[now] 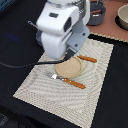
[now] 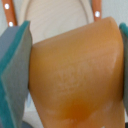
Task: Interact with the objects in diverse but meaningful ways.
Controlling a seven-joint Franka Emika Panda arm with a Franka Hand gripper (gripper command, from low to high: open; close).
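In the wrist view my gripper [image 2: 75, 75] is shut on the yellow-orange bread loaf [image 2: 77, 70]. The teal pads [image 2: 15, 60] press on both of its sides. The loaf hangs over the round tan plate [image 2: 55, 17]. In the exterior view the white arm [image 1: 62, 27] stands over the plate [image 1: 70, 67] and hides the gripper and loaf. A grey pan [image 1: 96, 12] sits at the back. The fish and carton are out of view.
The plate lies on a beige striped placemat [image 1: 45, 87]. An orange-handled fork [image 1: 70, 81] lies in front of the plate and an orange-handled knife [image 1: 86, 58] behind it. A pale bowl [image 1: 123, 17] stands at the back on the exterior view's right. A black cable [image 1: 20, 65] runs from the arm.
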